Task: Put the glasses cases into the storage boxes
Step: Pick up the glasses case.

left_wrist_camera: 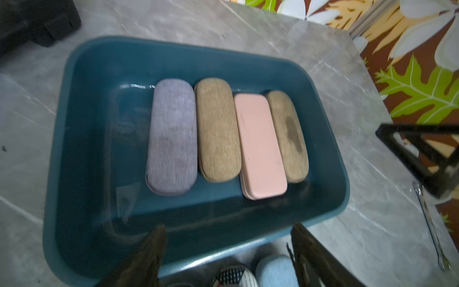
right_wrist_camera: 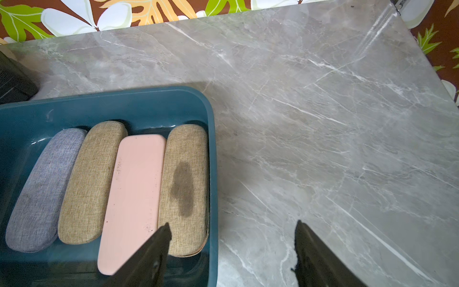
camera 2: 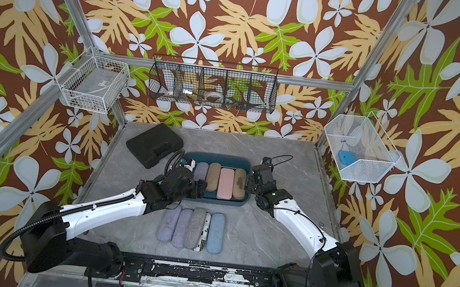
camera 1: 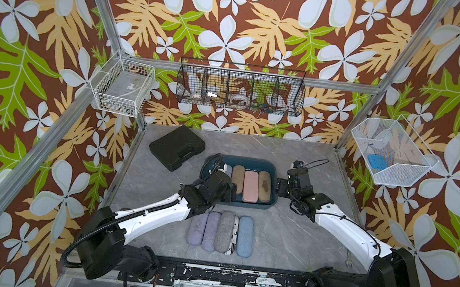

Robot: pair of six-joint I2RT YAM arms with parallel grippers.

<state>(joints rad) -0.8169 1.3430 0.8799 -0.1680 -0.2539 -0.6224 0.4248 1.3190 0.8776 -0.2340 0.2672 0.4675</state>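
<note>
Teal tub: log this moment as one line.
tub: four cases in | table: five cases waiting | left jaws: open, empty | right jaws: open, empty

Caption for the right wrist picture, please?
Four glasses cases lined up in the teal tub, right hand open over its edge.

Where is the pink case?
In both top views the pink case lies right of centre in the teal box, between the plain tan case and the stained tan case.

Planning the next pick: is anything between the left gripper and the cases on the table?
Nothing visible. The left gripper hangs open above the near wall of the tub; the row of cases lies uncovered just outside it.
</note>
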